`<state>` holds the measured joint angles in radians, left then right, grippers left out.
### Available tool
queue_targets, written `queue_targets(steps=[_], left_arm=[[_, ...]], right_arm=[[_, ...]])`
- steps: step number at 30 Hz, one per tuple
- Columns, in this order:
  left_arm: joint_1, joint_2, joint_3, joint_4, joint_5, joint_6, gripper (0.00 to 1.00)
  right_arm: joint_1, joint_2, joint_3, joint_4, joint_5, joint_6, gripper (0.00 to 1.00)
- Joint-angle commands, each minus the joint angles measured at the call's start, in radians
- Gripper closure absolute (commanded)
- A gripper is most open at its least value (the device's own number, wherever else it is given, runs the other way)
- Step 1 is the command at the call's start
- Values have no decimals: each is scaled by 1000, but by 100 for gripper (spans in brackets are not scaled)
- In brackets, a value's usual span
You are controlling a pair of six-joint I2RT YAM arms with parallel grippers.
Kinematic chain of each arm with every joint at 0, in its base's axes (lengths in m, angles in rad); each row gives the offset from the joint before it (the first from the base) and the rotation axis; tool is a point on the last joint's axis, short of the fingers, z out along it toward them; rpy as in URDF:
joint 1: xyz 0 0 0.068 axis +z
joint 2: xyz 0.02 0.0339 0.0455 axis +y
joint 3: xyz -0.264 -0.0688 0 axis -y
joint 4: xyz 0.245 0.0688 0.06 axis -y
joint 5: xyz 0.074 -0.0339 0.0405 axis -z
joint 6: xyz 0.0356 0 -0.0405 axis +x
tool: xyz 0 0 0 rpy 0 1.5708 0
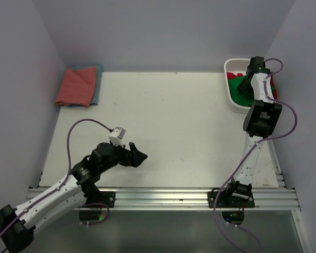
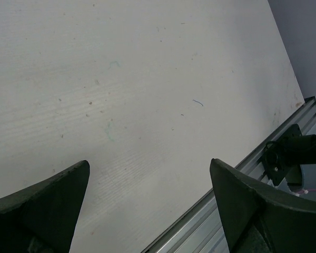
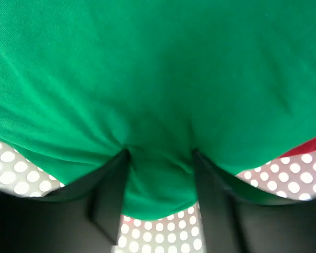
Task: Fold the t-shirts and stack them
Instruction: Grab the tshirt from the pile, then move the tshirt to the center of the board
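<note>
The bright green t-shirt point(image 1: 238, 87) lies bunched in the white lattice basket point(image 1: 233, 107) at the far right, on top of a red t-shirt point(image 1: 232, 75). My right gripper point(image 1: 247, 82) reaches down into the basket. In the right wrist view its fingers stand apart, pressed into the green t-shirt point(image 3: 158, 68), and a fold of cloth fills the gap of the gripper point(image 3: 160, 158). A strip of the red t-shirt point(image 3: 312, 144) shows at the right. My left gripper point(image 1: 140, 156) hovers open over the bare table point(image 2: 147, 79), nothing between the jaws of this gripper point(image 2: 150, 176).
A folded salmon-pink t-shirt point(image 1: 76, 87) lies on a teal-blue one point(image 1: 98, 83) at the far left corner. The basket's dotted floor point(image 3: 284, 174) shows under the green cloth. The aluminium rail point(image 1: 163, 197) runs along the near edge, with the right arm's base point(image 2: 292, 150) on it.
</note>
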<state>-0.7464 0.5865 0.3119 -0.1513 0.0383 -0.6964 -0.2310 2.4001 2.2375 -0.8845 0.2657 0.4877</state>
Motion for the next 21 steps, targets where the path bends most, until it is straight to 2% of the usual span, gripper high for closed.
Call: queue_targets(steps=[1,2,4,5,10,14,21], left_arm=[[2,13,-7,10,-17,-9,0],[2,15,-7,12,-15,-9,0],[2,22,-7,12,-15,-11,0],[4,24,-7,10,-14,-12,0],[2,6,-11,9,-9,-17,0],[2,-10,-8,7,-9,-15,0],[2,-24,-7,18,2,-11,0]], right_arm=[[-1,5,-9,22,-83,-3,50],[-1,5,-12,25,-91,-1,67],[-1,-1,-16,33,-105,0,93],[-2,-4,-24,35,-106,0,100],[-1,-90,-91,93,-134,3,100],[-1,-226,-183,152,-170,12,100],[5,-576,-354,283,-307,52,100]])
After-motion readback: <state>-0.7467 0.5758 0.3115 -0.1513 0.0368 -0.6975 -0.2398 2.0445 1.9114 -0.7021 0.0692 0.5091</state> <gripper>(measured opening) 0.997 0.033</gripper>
